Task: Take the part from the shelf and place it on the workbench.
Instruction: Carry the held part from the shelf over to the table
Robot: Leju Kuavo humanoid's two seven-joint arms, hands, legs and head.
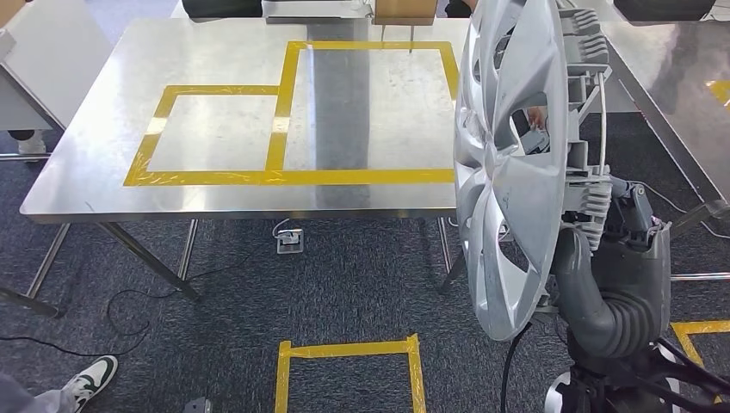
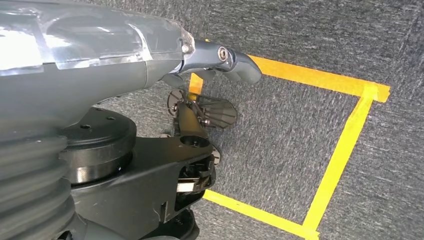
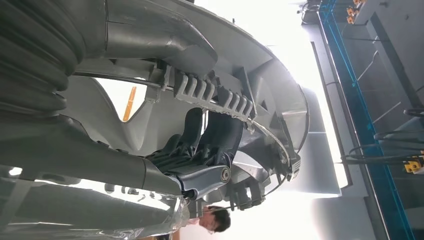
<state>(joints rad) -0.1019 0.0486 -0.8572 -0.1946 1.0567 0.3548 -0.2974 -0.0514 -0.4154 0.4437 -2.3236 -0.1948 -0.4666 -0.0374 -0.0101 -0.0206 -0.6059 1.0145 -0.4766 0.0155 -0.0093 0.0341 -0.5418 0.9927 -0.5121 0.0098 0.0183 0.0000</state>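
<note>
The right hand [image 3: 200, 150] holds a silver wheel cover [image 1: 508, 172] upright on its edge at three o'clock in the head view, fingers [image 3: 192, 132] curled through an opening. The left hand [image 2: 220, 57] hangs over the carpet; I cannot tell how far its fingers are open. The steel table [image 1: 86, 185] lies ahead at eleven o'clock. Best to tilt the cover flat, clear the near table edge, and lower it inside the yellow tape outline [image 1: 284, 176], where open room looks ample.

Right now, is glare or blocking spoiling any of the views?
Head view: sharp, soft glare on the workbench, and the wheel cover blocks the right side. Right wrist view: blown-out white behind the right hand. Left wrist view: evenly lit.
</note>
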